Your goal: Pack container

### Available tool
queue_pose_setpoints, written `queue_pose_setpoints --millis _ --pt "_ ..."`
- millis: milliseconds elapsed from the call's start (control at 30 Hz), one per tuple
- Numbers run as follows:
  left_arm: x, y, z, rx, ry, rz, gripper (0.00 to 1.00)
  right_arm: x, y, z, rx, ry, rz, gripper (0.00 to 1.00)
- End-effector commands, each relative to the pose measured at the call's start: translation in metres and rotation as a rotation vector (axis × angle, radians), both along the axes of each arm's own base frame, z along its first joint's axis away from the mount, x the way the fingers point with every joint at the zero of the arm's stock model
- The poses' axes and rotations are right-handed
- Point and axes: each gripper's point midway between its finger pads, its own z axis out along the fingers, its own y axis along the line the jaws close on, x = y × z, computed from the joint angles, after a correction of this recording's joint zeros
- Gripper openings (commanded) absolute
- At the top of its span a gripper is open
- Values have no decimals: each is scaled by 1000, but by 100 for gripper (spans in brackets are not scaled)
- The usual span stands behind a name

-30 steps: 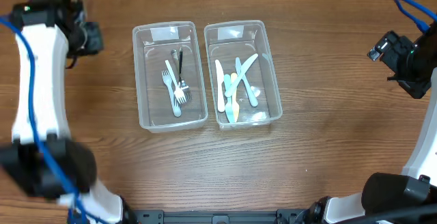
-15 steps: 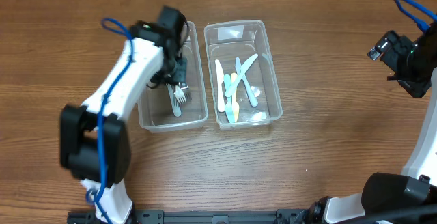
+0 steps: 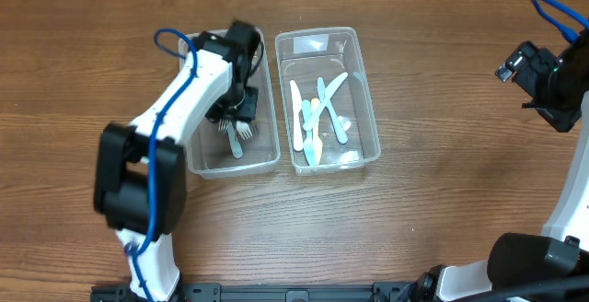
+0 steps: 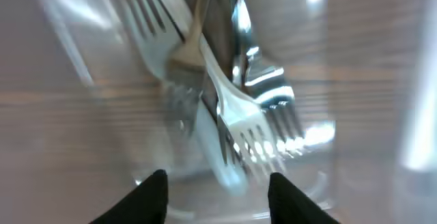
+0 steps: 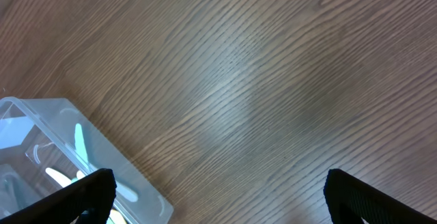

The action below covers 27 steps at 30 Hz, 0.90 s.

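Wood table (image 3: 442, 219). 2 clear bins: left bin (image 3: 262, 159) is right under the L pincer (image 4: 217, 190), right bin (image 3: 368, 150) is off to its side. L pincer is partly open, holding nothing. Forks (image 4: 235, 118) lie just ahead of its tips, long way running mostly away from it. R pincer (image 5: 218, 186), spread wide, is far off, so L is nearer.

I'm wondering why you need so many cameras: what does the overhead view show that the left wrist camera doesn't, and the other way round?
Overhead only: the second clear container holding pastel cutlery, and the wooden table around both. Left wrist only: that the left gripper is open, plus a close, blurred look at individual tines. Both: the forks piled in the left container.
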Motion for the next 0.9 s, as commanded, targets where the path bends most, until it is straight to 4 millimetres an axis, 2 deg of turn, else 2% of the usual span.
queue_pose_setpoints --millis 0,100,167,267,333,400,467,567,633,767,867 --pt "17 2 125 -53 -331 -31 56 1 1 4 -16 -13 22 100" --pt "4 25 190 -56 -505 10 72 9 13 5 -19 -31 87 100" --pt "-10 47 220 -36 -585 55 77 15 24 4 -33 -35 146 98" --pt "-31 82 250 -11 -659 133 82 25 45 -5 -39 -10 236 91" --pt "-43 108 263 3 -694 202 87 30 60 -23 -20 47 278 78" --pt "-54 131 271 26 -710 265 88 33 72 -45 5 126 311 71" --pt "-63 151 276 39 -724 332 88 32 80 -64 27 199 334 57" --pt "-68 171 279 46 -735 410 90 25 89 -88 57 309 357 41" --pt "-69 176 278 32 -733 433 91 20 93 -99 73 366 366 29" --pt "-68 181 279 31 -738 450 93 9 102 -119 85 429 402 25" --pt "-66 183 277 33 -734 454 94 -6 118 -147 100 497 452 25"
